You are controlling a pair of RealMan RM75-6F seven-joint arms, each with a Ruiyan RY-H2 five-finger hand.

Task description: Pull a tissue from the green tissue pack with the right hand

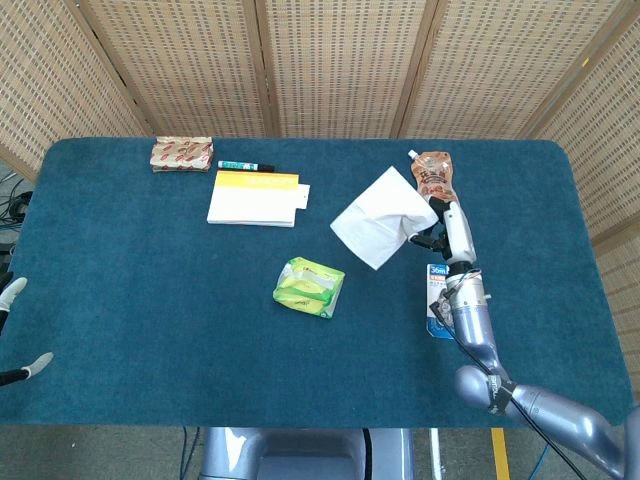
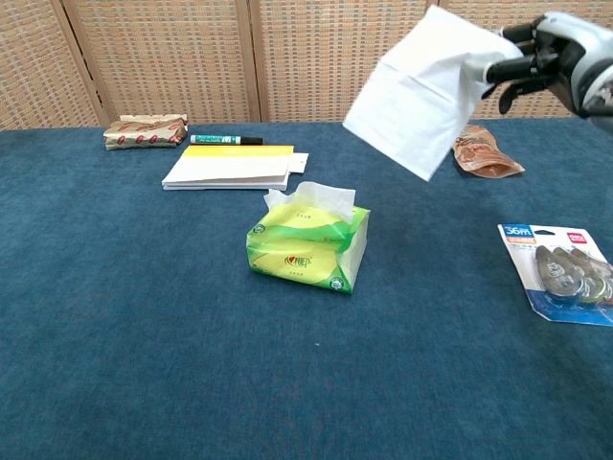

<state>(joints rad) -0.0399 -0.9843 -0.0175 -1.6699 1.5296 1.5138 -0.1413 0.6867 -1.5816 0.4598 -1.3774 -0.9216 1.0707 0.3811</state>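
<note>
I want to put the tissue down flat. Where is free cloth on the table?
Widest free patch: the front strip, nearer than the green tissue pack. Also free: the left side, below the wrapped snack. Crowded: the back, with notepad and marker, and the right, with brown pouch and tape pack.
</note>
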